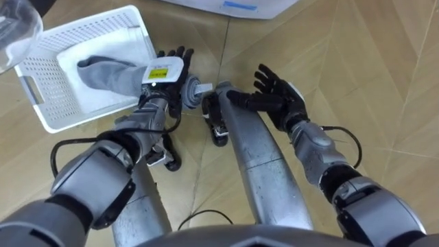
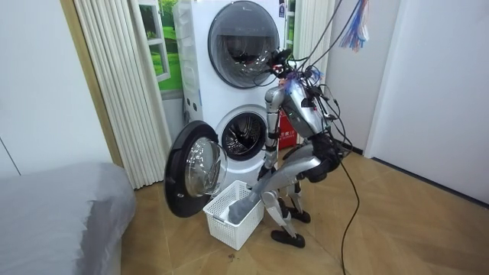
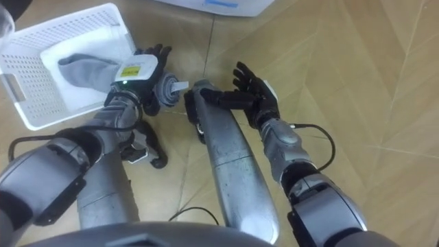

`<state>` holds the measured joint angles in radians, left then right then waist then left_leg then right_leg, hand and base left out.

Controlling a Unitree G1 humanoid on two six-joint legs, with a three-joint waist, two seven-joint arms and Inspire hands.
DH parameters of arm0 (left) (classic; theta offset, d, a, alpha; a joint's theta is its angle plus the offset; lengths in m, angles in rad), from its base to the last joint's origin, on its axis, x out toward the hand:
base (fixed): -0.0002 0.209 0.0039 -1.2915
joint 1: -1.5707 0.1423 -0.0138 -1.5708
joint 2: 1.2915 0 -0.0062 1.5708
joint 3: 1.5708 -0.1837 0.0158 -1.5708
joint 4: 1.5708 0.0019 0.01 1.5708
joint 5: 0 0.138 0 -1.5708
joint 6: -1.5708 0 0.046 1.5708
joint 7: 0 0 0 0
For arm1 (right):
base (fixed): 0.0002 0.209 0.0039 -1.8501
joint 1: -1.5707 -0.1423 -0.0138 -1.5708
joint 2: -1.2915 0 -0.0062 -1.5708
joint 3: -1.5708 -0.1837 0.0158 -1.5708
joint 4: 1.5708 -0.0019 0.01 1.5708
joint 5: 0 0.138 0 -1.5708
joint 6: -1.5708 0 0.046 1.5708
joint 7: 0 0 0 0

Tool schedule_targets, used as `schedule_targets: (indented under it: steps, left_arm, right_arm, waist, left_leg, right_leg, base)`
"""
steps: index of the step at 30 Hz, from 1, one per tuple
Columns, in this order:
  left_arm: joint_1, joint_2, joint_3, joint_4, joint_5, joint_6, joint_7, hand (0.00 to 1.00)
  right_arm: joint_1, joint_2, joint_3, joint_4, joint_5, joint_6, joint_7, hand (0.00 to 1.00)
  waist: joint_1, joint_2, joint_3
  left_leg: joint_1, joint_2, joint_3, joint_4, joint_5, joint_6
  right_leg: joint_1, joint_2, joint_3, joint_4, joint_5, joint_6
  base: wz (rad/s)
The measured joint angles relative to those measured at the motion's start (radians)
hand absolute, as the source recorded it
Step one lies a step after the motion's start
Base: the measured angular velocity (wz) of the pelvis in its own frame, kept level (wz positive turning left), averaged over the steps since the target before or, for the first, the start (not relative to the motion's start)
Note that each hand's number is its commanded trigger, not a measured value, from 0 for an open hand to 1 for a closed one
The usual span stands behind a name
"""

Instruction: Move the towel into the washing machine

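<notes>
The robot stands bent forward right in front of the washer (image 2: 244, 134), which is the lower of two stacked machines. Its door (image 2: 195, 172) hangs wide open, swung out to the room view's left, and the drum is dark inside. The top machine (image 2: 243, 34) has its door closed.

A white perforated basket (image 1: 41, 82) sits on the wood floor (image 1: 384, 68) just below that open door, at the robot's front left. The grey towel (image 1: 103, 74) is only partly in it. One end lies on the basket's bottom, and the rest stretches over the near edge up to the left hand (image 1: 164, 72). That hand reaches down at the basket's rim, back facing the camera. As far as I can see it's still open over the towel, with a bunched bit of grey poking out on its thumb side. So the towel is under the left hand and half in the basket, nowhere near the drum yet.

The right hand (image 1: 278, 96) hangs over bare floor beside the robot's leg, a little apart from the left one. Its fingers are spread wide and it's got nothing in it.

Off to the room view's left there's a bed (image 2: 53, 206) with a grey cover. A pale pleated curtain (image 2: 122, 76) hangs next to the machines.
</notes>
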<state>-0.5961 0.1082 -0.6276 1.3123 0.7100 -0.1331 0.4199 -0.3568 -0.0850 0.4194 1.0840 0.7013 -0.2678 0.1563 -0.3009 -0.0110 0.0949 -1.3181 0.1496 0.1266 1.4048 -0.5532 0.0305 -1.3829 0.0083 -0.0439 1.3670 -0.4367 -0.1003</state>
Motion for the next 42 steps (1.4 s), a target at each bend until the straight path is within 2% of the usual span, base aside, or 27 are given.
schedule_targets:
  steps: [8, 13, 17, 22, 24, 27, 31, 33, 34, 35, 36, 38, 39, 40, 42]
  left_arm:
    - [0.005, 0.025, -0.015, 0.002, 0.0, 0.026, -0.04, 1.0]
    - [0.019, 0.028, -0.045, 0.001, -0.003, 0.038, -0.088, 1.0]
    - [0.036, 0.029, -0.046, -0.002, 0.001, 0.042, -0.102, 1.0]
    - [0.076, 0.028, -0.059, -0.005, 0.002, 0.03, -0.086, 1.0]
    - [0.092, 0.031, -0.061, -0.005, 0.001, 0.002, -0.056, 1.0]
    - [0.106, 0.033, -0.059, -0.002, -0.002, -0.031, -0.021, 1.0]
    - [0.117, 0.037, -0.032, -0.004, -0.001, -0.083, 0.043, 1.0]
    - [0.122, 0.049, 0.003, -0.01, -0.003, -0.112, 0.094, 1.0]
    - [0.122, 0.054, 0.011, -0.018, -0.003, -0.116, 0.106, 1.0]
    - [0.123, 0.067, 0.029, -0.035, -0.004, -0.127, 0.135, 1.0]
    - [0.123, 0.08, 0.046, -0.051, -0.009, -0.136, 0.168, 1.0]
    - [0.125, 0.096, 0.084, -0.076, -0.011, -0.14, 0.217, 1.0]
    - [0.125, 0.102, 0.12, -0.089, -0.028, -0.155, 0.249, 1.0]
    - [0.123, 0.104, 0.144, -0.106, -0.067, -0.164, 0.272, 1.0]
    - [0.124, 0.101, 0.177, -0.14, -0.122, -0.183, 0.283, 1.0]
  right_arm:
    - [0.0, 0.008, 0.023, -0.011, -0.006, 0.008, -0.003, 0.0]
    - [0.0, 0.013, 0.03, -0.013, -0.006, 0.03, -0.011, 0.0]
    - [0.006, 0.014, 0.032, -0.013, -0.005, 0.031, -0.019, 0.0]
    - [0.027, 0.015, 0.064, -0.001, -0.002, 0.038, -0.039, 0.0]
    - [0.045, 0.013, 0.079, 0.003, -0.003, 0.037, -0.049, 0.0]
    - [0.08, 0.011, 0.086, 0.014, -0.002, 0.028, -0.064, 0.0]
    - [0.101, -0.016, 0.075, 0.056, -0.046, 0.018, -0.078, 0.0]
    - [0.112, -0.045, 0.069, 0.08, -0.098, 0.013, -0.083, 0.0]
    - [0.111, -0.049, 0.068, 0.086, -0.111, 0.01, -0.089, 0.0]
    - [0.11, -0.059, 0.067, 0.092, -0.124, 0.007, -0.1, 0.0]
    - [0.111, -0.064, 0.068, 0.1, -0.142, 0.008, -0.112, 0.0]
    - [0.107, -0.064, 0.064, 0.118, -0.196, 0.008, -0.128, 0.0]
    - [0.105, -0.065, 0.06, 0.125, -0.235, 0.008, -0.133, 0.0]
    - [0.105, -0.067, 0.06, 0.126, -0.266, 0.008, -0.138, 0.0]
    - [0.1, -0.068, 0.059, 0.123, -0.301, 0.009, -0.144, 0.0]
  waist:
    - [-0.009, -0.023, -0.0034]
    - [-0.016, -0.035, -0.0112]
    - [-0.016, -0.04, -0.0142]
    - [-0.009, -0.044, -0.016]
    - [-0.001, -0.044, -0.0163]
    - [0.022, -0.04, -0.0174]
    - [0.062, -0.021, -0.0185]
    - [0.093, 0.003, -0.0185]
    - [0.096, 0.011, -0.0179]
    - [0.106, 0.028, -0.0189]
    - [0.118, 0.036, -0.0172]
    - [0.144, 0.037, -0.0173]
    - [0.148, 0.041, -0.0172]
    - [0.147, 0.042, -0.0171]
    - [0.151, 0.042, -0.0169]
  left_leg:
    - [0.002, 0.012, -0.003, 0.013, -0.01, -0.006]
    - [0.005, 0.01, -0.009, 0.015, -0.01, -0.006]
    - [0.014, 0.004, -0.02, 0.017, -0.011, -0.006]
    - [0.092, -0.004, -0.02, -0.01, -0.012, -0.009]
    - [0.143, -0.003, -0.018, -0.053, -0.006, -0.016]
    - [0.217, -0.001, -0.017, -0.143, 0.024, -0.018]
    - [0.321, -0.006, 0.002, -0.28, 0.074, -0.006]
    - [0.393, -0.019, 0.015, -0.358, 0.096, -0.002]
    - [0.408, -0.025, 0.015, -0.374, 0.1, -0.003]
    - [0.431, -0.031, 0.015, -0.4, 0.106, -0.002]
    - [0.46, -0.041, 0.015, -0.428, 0.112, -0.003]
    - [0.509, -0.043, 0.031, -0.476, 0.124, -0.001]
    - [0.533, -0.045, 0.032, -0.503, 0.132, -0.002]
    - [0.553, -0.058, 0.029, -0.528, 0.142, -0.002]
    - [0.576, -0.06, 0.03, -0.56, 0.154, -0.001]
  right_leg:
    - [0.0, 0.011, -0.002, 0.009, -0.006, -0.004]
    - [0.007, 0.012, -0.004, 0.006, -0.006, -0.004]
    - [0.02, 0.01, -0.011, 0.005, -0.006, -0.004]
    - [0.098, 0.01, -0.008, -0.021, -0.006, -0.003]
    - [0.153, 0.012, -0.009, -0.069, 0.005, 0.0]
    - [0.234, 0.023, -0.011, -0.172, 0.042, 0.004]
    - [0.342, 0.026, -0.003, -0.314, 0.089, 0.016]
    - [0.409, 0.023, 0.003, -0.384, 0.105, 0.025]
    - [0.423, 0.019, 0.003, -0.397, 0.106, 0.026]
    - [0.449, 0.014, 0.003, -0.42, 0.108, 0.028]
    - [0.475, 0.008, 0.007, -0.439, 0.108, 0.03]
    - [0.515, 0.006, 0.014, -0.474, 0.113, 0.032]
    - [0.539, 0.001, 0.012, -0.497, 0.115, 0.032]
    - [0.56, -0.008, 0.009, -0.514, 0.115, 0.032]
    - [0.586, -0.012, 0.004, -0.543, 0.12, 0.035]
  base:
    - [-0.04]
    - [0.0]
    - [0.0]
    - [-0.01]
    - [-0.02]
    - [-0.08]
    - [-0.03]
    - [-0.02]
    - [0.12]
    - [0.16]
    - [0.12]
    - [0.04]
    - [0.14]
    - [0.19]
    - [0.15]
